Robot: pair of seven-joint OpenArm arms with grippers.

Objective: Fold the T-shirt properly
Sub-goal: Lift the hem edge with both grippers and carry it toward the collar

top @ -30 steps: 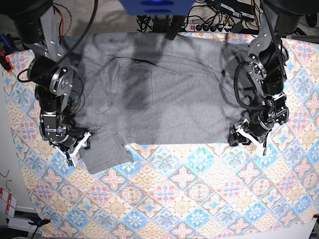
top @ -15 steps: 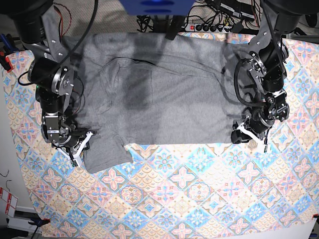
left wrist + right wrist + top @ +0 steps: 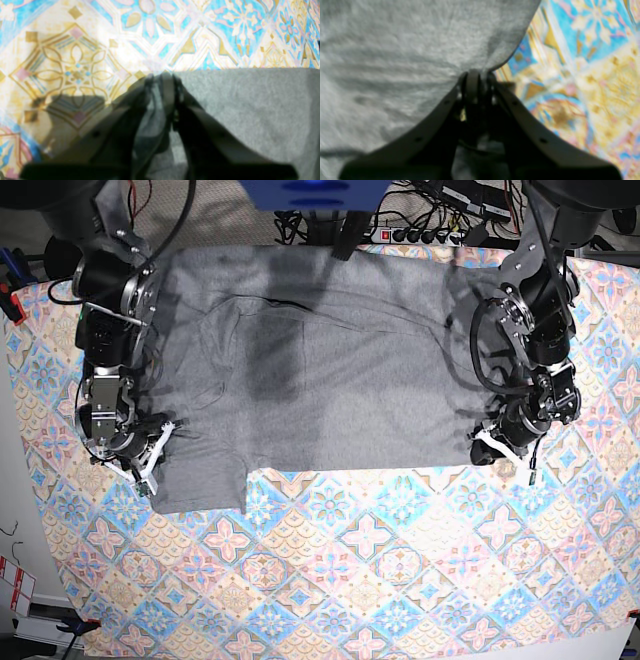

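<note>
Grey T-shirt (image 3: 320,360), one, two grippers, left (image 3: 162,76) and right (image 3: 476,74), fingers clamped on its edges.

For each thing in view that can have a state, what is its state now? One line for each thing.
T-shirt: spread flat on the table, not yet folded, both near corners pinched.
Left gripper: shut on the T-shirt's hem corner.
Right gripper: shut on the edge of the T-shirt's sleeve.
Tablecloth: lying flat under the T-shirt.
</note>
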